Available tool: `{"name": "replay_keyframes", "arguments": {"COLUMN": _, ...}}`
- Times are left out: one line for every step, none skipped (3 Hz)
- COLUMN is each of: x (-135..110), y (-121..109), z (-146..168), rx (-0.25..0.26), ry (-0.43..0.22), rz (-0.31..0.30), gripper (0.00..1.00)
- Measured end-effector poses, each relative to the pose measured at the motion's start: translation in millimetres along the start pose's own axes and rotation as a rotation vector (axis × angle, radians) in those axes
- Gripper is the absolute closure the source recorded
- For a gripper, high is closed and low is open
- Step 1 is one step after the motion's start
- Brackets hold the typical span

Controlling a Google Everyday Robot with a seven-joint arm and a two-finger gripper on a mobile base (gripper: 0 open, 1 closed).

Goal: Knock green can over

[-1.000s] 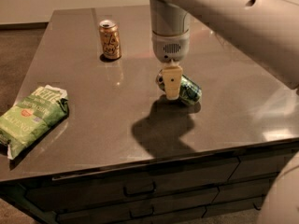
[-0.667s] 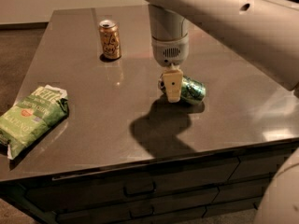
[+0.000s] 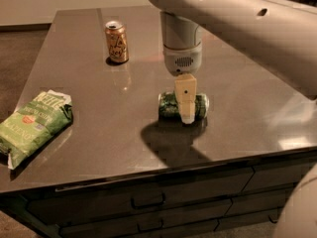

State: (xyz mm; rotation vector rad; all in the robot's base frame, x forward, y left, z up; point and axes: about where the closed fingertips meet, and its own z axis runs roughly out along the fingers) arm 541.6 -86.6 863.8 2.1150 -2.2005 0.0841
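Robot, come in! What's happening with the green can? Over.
Gripper low, right at the green can. Green can lying on its side on the table. Orange can and chip bag apart from it.

1. This looks like an office kitchenette or break area. A broad, dark grey-brown, stone-like counter top point(image 3: 89, 133) fills most of the scene.
2. Under its near edge run flat dark drawer fronts point(image 3: 148, 201) with slim bar handles, like kitchen cabinetry.
3. Snacks sit on it: a crinkled green chip bag point(image 3: 34, 125) near left, an upright orange-gold drink can point(image 3: 116, 42) far back, and a green aluminium drink can point(image 3: 170, 105) lying on its side mid-counter.
4. Far left, a brown floor point(image 3: 20, 58) meets a pale wall point(image 3: 49, 4).
5. The robot's beige gripper point(image 3: 186, 114) hangs at the green can's middle.
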Motion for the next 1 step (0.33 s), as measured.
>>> {"name": "replay_keyframes", "arguments": {"x": 0.0, "y": 0.0, "z": 0.0, "rx": 0.000, "ry": 0.000, "rz": 0.000, "gripper": 0.00}}
